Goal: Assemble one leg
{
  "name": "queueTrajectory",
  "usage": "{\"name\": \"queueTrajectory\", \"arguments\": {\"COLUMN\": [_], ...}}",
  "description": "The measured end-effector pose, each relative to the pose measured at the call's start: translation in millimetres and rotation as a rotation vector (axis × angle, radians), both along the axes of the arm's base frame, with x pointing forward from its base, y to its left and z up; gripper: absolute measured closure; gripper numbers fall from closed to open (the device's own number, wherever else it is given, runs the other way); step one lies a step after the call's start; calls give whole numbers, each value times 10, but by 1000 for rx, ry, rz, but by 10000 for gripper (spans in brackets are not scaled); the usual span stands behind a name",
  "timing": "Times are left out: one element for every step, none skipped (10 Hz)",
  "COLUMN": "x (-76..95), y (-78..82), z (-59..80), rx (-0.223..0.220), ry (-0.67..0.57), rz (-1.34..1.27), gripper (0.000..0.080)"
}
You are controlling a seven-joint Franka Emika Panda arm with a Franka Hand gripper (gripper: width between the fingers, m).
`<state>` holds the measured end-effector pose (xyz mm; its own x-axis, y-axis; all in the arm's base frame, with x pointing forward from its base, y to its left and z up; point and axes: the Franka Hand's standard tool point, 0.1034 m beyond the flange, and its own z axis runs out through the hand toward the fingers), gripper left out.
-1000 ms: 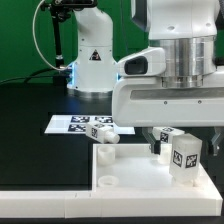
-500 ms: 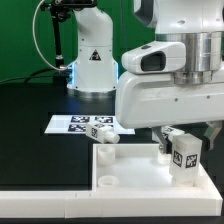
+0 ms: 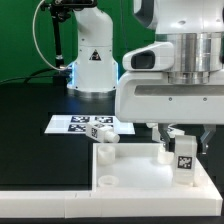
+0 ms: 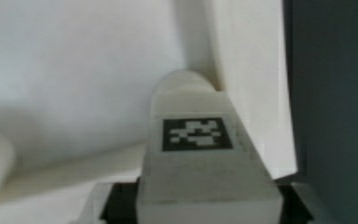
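Note:
My gripper (image 3: 184,140) is shut on a leg (image 3: 186,162), a stubby white peg with a square tag on its side. I hold it upright over the near right corner of the large white panel (image 3: 130,180), its lower end at or just above the panel surface. In the wrist view the leg (image 4: 197,135) runs out from between my dark fingers (image 4: 119,205) and points at the panel (image 4: 69,90) beside its raised rim. A second tagged leg (image 3: 103,134) lies at the panel's far left corner.
The marker board (image 3: 70,124) lies on the black table behind the panel. The arm's white base (image 3: 92,60) stands at the back. Another small white piece (image 3: 164,151) shows just beside the held leg; I cannot tell what it is.
The held leg has turned in place, so its tag now faces the camera squarely. The lying leg has not moved.

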<state>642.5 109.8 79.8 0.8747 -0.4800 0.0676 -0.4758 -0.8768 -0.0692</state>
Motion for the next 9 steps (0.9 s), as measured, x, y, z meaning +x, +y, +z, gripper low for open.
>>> {"name": "queueTrajectory", "arguments": {"x": [15,21,15,12,9,10,15,24,25], "y": [-6,-25,-31,-34,-39,-39,-37,-26,2], "z": [-4,-6,-8,-8,-8,-8,-11,-27,-43], "rx": [20,45,59,65,67,66,62,53,38], "ry": [27,54,64,66,69,67,61,31,11], "rz": [-231,-483,-677,-760,-799,-783,-714,-509,-273], "gripper": [515,515,515,514,514,500,500,329,329]}}
